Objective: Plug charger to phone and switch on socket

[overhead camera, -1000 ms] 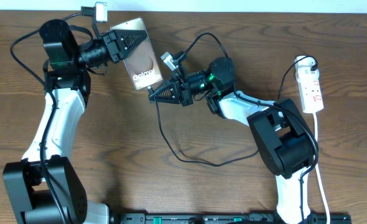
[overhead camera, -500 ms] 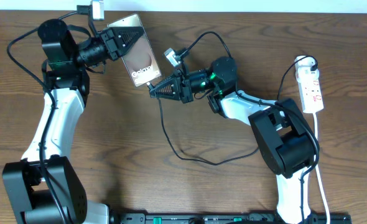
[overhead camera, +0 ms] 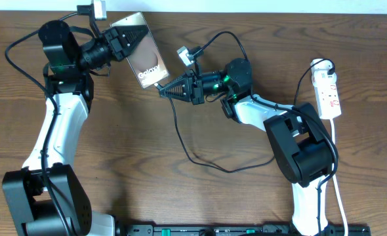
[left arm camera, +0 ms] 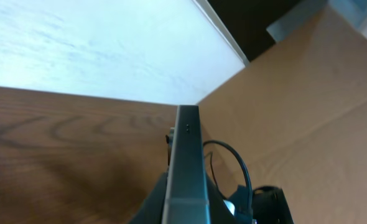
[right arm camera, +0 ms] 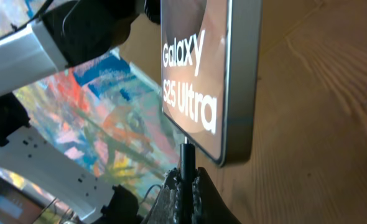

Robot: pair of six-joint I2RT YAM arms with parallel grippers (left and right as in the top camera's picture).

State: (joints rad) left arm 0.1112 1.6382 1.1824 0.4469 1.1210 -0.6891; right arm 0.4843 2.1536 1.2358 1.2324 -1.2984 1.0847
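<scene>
The phone (overhead camera: 146, 62) is lifted off the table, its "Galaxy" face up, with my left gripper (overhead camera: 124, 43) shut on its far end. From the left wrist I see only its thin grey edge (left arm camera: 186, 155) between my fingers (left arm camera: 158, 202). My right gripper (overhead camera: 163, 90) is shut on the charger (overhead camera: 180, 134), a thin black cable that loops over the table. In the right wrist view the connector tip (right arm camera: 186, 152) sticks out of the gripper (right arm camera: 185, 177) and reaches the lower edge of the phone (right arm camera: 202, 68). The white socket (overhead camera: 328, 88) lies at the far right, away from both grippers.
The socket's white cord (overhead camera: 338, 177) runs down the table's right side past the right arm's base (overhead camera: 305, 157). A black rail (overhead camera: 246, 229) lines the front edge. A brown board (left arm camera: 308, 118) stands beyond the table's right edge.
Both grippers have drifted toward the far edge of the table, phone and charger tip moving together. The right gripper's tip stays at the phone's lower corner.
</scene>
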